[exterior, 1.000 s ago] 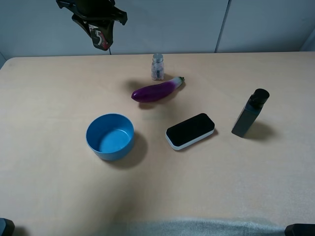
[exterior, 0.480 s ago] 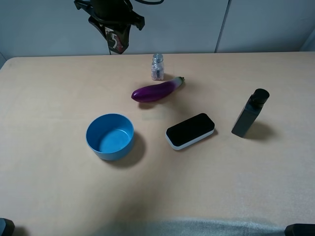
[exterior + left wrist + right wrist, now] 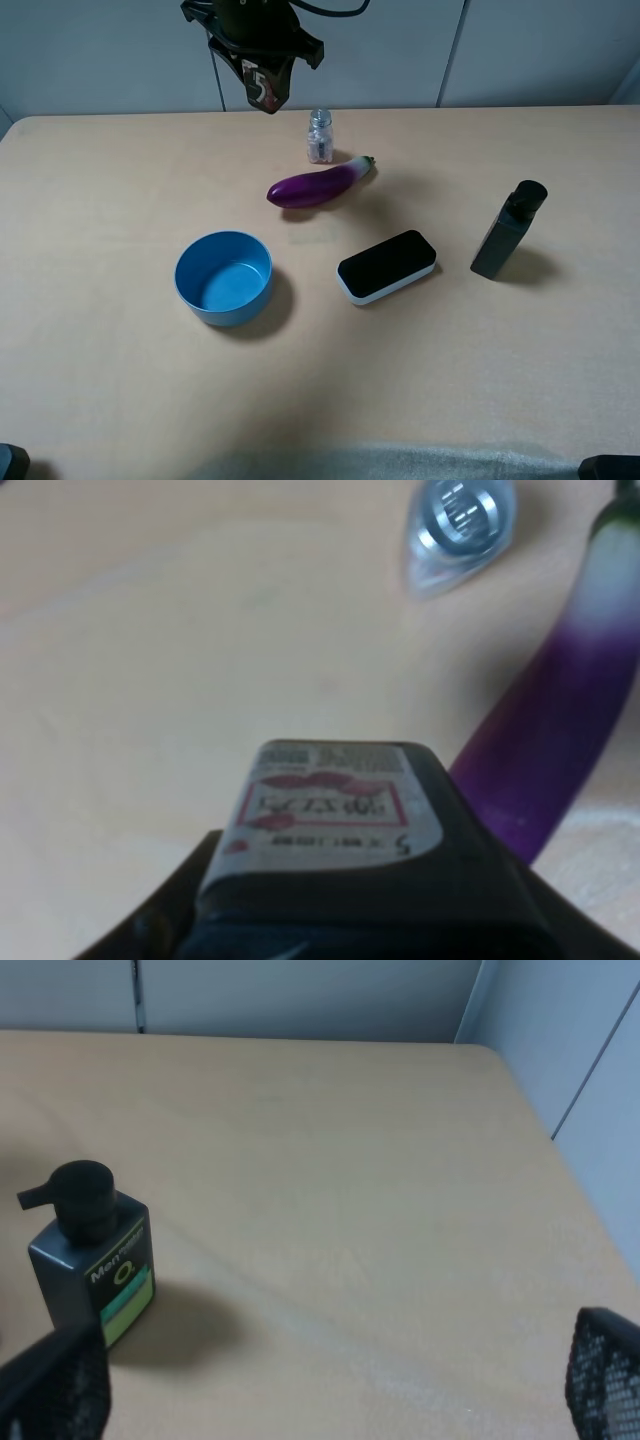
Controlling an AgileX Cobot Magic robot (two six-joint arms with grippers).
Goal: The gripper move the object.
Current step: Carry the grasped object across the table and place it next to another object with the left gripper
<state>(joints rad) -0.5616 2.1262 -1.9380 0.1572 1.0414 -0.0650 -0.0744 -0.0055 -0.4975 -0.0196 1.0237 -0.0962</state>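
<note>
My left gripper [image 3: 262, 62] is shut on the object, a small black box [image 3: 264, 88] with a large "5" and red marks. It holds the box in the air over the table's far edge, just left of the clear glass jar [image 3: 320, 136]. In the left wrist view the box's pinkish labelled end [image 3: 325, 805] fills the foreground between the jaws, with the jar [image 3: 460, 520] and the eggplant [image 3: 560, 720] below it. My right gripper [image 3: 330, 1400] is open and empty, with the black pump bottle [image 3: 92, 1255] on the table well away from its raised fingers.
A purple eggplant [image 3: 318, 183] lies in front of the jar. A blue bowl [image 3: 224, 277] stands front left. A black and white case [image 3: 386, 266] lies at the middle. The tall black bottle [image 3: 508, 231] stands at the right on the tan table [image 3: 120, 180].
My left gripper has carried the box to the right along the far edge, toward the glass jar. Nothing on the table has moved.
</note>
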